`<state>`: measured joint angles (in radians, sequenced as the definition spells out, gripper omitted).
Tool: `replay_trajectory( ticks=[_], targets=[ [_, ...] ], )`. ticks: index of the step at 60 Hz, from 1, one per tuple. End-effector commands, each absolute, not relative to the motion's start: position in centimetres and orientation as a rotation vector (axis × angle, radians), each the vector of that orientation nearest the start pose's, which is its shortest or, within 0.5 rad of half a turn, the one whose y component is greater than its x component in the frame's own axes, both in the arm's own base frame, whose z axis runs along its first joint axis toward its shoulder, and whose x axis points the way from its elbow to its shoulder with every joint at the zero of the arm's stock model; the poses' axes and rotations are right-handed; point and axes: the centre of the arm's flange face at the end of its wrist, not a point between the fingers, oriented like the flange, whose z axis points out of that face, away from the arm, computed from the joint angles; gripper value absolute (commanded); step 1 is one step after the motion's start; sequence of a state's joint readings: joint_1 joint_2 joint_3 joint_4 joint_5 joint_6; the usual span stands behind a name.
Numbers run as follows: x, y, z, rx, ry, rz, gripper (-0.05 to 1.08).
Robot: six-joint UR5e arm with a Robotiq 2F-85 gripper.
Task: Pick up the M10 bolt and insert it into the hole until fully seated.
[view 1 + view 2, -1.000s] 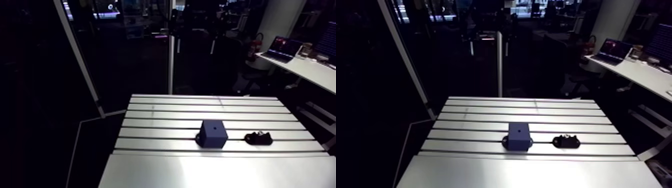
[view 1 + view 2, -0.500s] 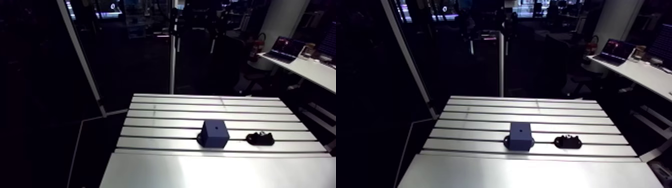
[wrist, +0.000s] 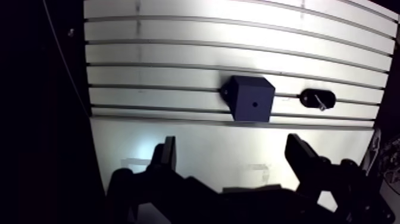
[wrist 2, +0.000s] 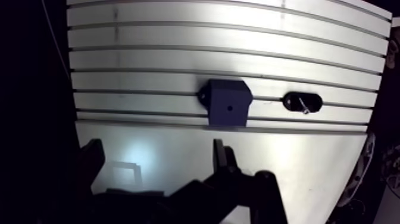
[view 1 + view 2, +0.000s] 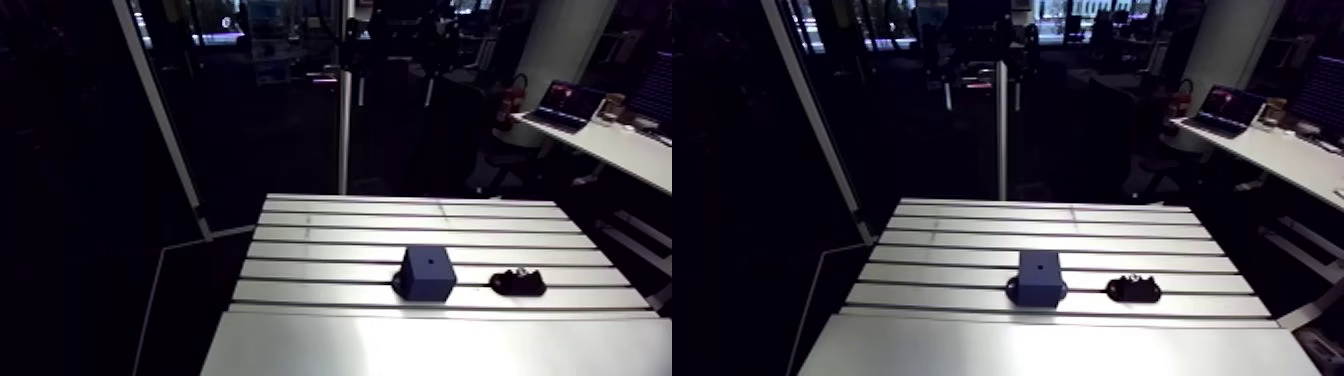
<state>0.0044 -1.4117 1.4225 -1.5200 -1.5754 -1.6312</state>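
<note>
Desk: The slotted silver aluminium desk [image 3: 178,59] is carrying everything. Its slots are running side to side, and its near part is showing smooth and plain.
Gripper: The black two-fingered gripper [image 3: 231,149] is hanging over that smooth part. Its fingers are spreading wide and holding nothing. I think it is waiting open so it can go around the bolt.
Block: The dark blue square block [image 3: 251,100] is sitting on the slotted part, ahead of the gripper and well apart from it. Little side tabs seem to be pinning it down so it is not sliding when something pushes in.
Hole: The small round hole [image 3: 255,103] is facing up, so the bolt is probably going in from above.
Holder: The black oval holder [image 3: 318,99] is lying near the block, not touching it. It is likely stopping the bolt from rolling.
Bolt: The small shiny M10 bolt [image 3: 321,102] is resting in the holder. It is showing as a short slanted streak, running from the far slots toward the gripper's side. It is too small to tell which end is the head, or whether it is lying flat or standing.
</note>
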Motion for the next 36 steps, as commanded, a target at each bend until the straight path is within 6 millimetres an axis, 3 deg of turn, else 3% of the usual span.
replay_trajectory(
  ticks=[1,36],
  targets=[
    [-55.1,-13.2,48.1,-0.099,3.097,0.011,0.00],
    [-53.7,-12.2,50.5,-0.116,3.124,0.007,0.00]
  ],
)
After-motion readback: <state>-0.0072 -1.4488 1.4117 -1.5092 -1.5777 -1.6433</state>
